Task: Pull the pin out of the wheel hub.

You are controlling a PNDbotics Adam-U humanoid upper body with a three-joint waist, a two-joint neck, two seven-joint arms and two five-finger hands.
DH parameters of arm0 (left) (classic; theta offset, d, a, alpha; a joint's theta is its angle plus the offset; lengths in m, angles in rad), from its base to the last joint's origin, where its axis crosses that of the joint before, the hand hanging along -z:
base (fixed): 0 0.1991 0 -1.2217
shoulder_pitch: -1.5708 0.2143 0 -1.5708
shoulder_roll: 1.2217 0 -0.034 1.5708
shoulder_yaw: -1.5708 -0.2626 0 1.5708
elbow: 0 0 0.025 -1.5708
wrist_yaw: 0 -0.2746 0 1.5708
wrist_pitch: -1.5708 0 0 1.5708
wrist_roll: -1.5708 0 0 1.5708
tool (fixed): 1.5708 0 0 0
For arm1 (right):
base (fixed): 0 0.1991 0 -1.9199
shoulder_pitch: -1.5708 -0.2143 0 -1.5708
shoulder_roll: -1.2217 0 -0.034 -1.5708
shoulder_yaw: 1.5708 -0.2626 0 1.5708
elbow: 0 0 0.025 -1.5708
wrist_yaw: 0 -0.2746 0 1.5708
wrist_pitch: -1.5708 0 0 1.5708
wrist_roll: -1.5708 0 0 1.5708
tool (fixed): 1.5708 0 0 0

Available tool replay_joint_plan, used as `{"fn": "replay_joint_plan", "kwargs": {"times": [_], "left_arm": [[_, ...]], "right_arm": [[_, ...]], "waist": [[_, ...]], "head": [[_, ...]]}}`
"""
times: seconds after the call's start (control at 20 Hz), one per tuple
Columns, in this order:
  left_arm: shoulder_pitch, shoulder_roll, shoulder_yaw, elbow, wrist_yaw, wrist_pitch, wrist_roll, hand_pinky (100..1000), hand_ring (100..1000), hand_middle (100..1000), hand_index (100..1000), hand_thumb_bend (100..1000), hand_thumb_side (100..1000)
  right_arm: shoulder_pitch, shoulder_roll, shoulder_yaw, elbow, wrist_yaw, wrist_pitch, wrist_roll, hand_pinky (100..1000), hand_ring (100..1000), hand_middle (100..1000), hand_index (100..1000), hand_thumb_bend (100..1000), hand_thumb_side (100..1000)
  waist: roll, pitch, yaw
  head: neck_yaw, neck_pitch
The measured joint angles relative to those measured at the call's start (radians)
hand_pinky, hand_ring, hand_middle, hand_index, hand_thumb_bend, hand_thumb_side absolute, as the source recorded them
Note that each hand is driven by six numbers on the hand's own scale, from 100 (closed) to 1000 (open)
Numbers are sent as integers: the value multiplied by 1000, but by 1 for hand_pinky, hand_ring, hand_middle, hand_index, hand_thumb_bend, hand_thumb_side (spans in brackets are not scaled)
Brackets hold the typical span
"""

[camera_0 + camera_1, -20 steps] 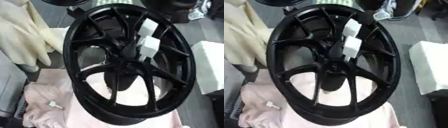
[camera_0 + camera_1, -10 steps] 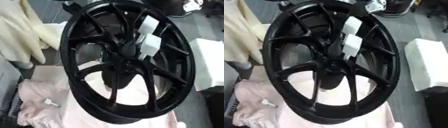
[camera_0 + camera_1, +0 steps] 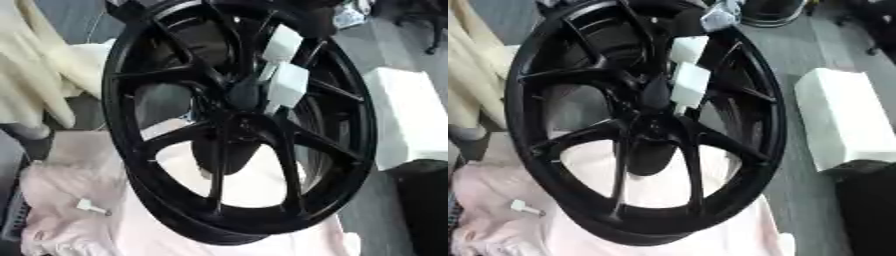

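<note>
A large black spoked wheel hub [image 3: 175, 75] lies face up on a pink cloth [image 3: 70, 190]. Two white blocks [image 3: 690, 82] stand in the wheel by the hub's centre. My right hand [image 3: 656, 93] shows there only as a dark shape against the black spokes. I cannot make out a pin at the hub's centre. A small white pin-like piece [image 3: 90, 206] lies loose on the cloth at the lower left. My left hand is in neither view.
Cream fabric [image 3: 35, 75] hangs at the left. A white block [image 3: 842, 115] lies on the grey floor at the right, with a black box [image 3: 868, 205] below it. Dark objects sit along the far edge.
The whole picture has shifted and the wheel fills more of it, so the camera has moved. The white blocks stay by the hub's centre.
</note>
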Motion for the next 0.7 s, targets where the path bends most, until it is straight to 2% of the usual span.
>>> {"fn": "replay_joint_plan", "kwargs": {"times": [0.7], "left_arm": [[-9, 4, 0, -1, -7, -1, 1, 564, 593, 552, 663, 100, 830]], "right_arm": [[48, -20, 0, 0, 126, -50, -50, 852, 815, 738, 816, 434, 350]], "waist": [[-2, 18, 9]], "head": [[-1, 0]]}}
